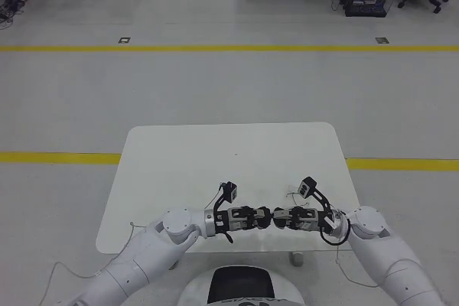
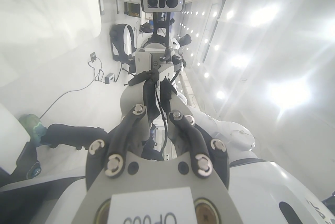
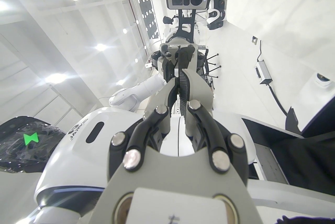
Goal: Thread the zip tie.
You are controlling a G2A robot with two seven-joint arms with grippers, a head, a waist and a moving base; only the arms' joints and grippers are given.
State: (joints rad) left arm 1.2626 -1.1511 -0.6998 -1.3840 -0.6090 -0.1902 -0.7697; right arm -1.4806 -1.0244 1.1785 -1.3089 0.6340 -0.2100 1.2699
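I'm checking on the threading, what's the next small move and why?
Probably open the right gripper and back it off while the left gripper stays shut on the zip tie: they meet tip to tip above the table, and a thin black strip, seemingly that tie, lies between the left fingers.

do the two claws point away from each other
No, the left claw and right claw face each other, tips close together, above the table.

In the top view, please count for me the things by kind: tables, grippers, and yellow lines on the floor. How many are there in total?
Tables: 1, the table
Grippers: 2, the left gripper and the right gripper, tip to tip over the table's near part
Yellow floor lines: 2, the far line and the near line
Total: 5
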